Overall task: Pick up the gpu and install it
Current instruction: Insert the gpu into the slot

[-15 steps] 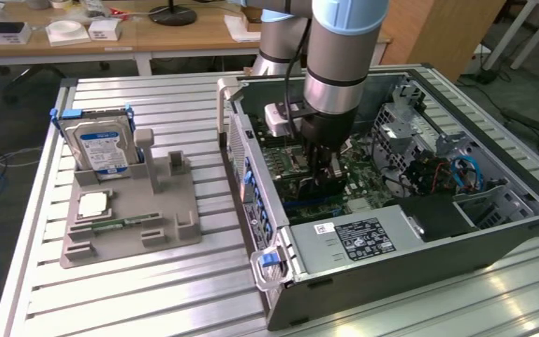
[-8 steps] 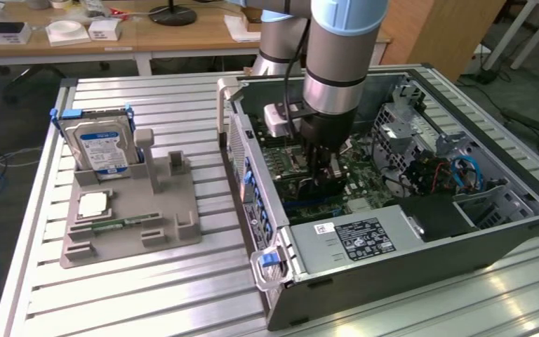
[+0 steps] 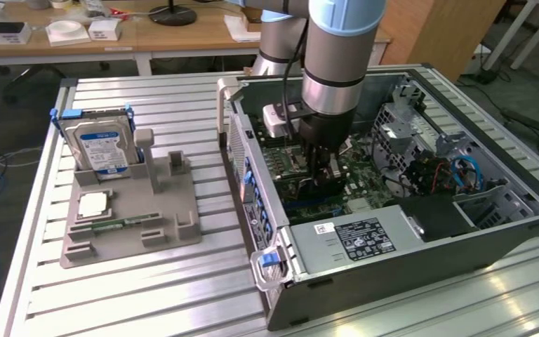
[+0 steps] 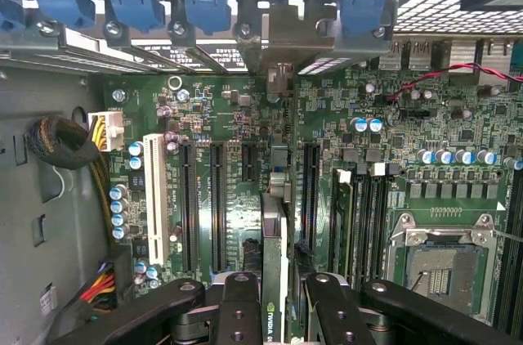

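In the wrist view the gpu shows edge-on as a thin dark card with a green logo near the fingers. It stands upright between my black fingers, over the green motherboard. Its metal end bracket reaches the row of rear slot openings. My gripper is shut on the card. The card lies in line with the long black expansion slots, between two of them. In the exterior view my gripper is lowered into the open computer case, just above the board.
Blue slot latches line the case's rear wall. A cable bundle and a CPU socket flank the slots. Outside the case, a grey holder carries a hard drive and a green memory stick.
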Controlling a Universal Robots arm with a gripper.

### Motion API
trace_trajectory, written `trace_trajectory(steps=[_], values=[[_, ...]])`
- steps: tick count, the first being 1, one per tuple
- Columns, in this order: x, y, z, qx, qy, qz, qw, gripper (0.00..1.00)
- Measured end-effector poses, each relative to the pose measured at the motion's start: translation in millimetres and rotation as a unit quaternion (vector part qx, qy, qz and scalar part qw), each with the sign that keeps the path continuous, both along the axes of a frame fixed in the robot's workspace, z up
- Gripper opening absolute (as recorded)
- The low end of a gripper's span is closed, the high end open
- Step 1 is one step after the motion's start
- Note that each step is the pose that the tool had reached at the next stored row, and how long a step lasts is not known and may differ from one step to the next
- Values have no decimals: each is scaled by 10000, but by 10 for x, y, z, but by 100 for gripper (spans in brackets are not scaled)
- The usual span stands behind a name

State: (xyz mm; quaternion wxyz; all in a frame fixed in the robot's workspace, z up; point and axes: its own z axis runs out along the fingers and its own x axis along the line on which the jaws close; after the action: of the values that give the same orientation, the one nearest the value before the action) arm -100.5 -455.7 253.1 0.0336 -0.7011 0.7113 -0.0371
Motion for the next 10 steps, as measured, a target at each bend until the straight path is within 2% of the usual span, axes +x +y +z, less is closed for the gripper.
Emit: trace_trajectory(steps=[4, 10], values=[[-7, 0, 0, 0, -28, -1, 10000, 26], [-13, -1, -7, 0, -31, 0, 10000, 26]])
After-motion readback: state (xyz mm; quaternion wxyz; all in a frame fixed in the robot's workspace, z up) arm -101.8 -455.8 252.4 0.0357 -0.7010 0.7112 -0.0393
